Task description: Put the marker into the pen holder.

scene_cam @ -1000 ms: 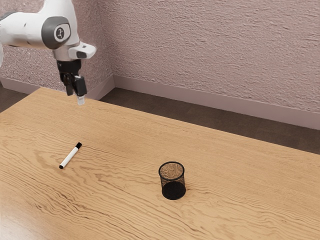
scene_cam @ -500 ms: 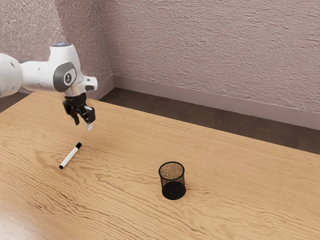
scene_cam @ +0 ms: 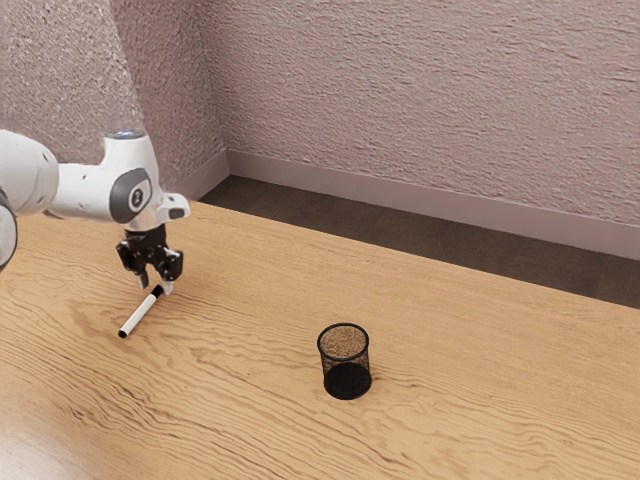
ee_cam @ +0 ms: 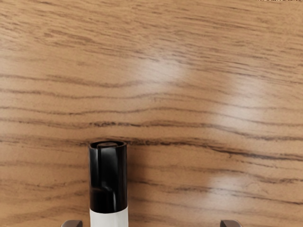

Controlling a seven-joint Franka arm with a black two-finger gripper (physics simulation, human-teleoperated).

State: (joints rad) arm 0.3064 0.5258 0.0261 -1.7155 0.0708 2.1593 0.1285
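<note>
While the gripper (scene_cam: 156,286) hangs open, marker (scene_cam: 140,315) just below

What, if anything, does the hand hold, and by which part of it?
Nothing is held. The hand is open near the black cap, and the marker lies on the table.

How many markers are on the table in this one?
1. The marker lies flat on the wooden table, its black-capped end by the open gripper, apart from the mesh pen holder. The arm could hide another.
</note>
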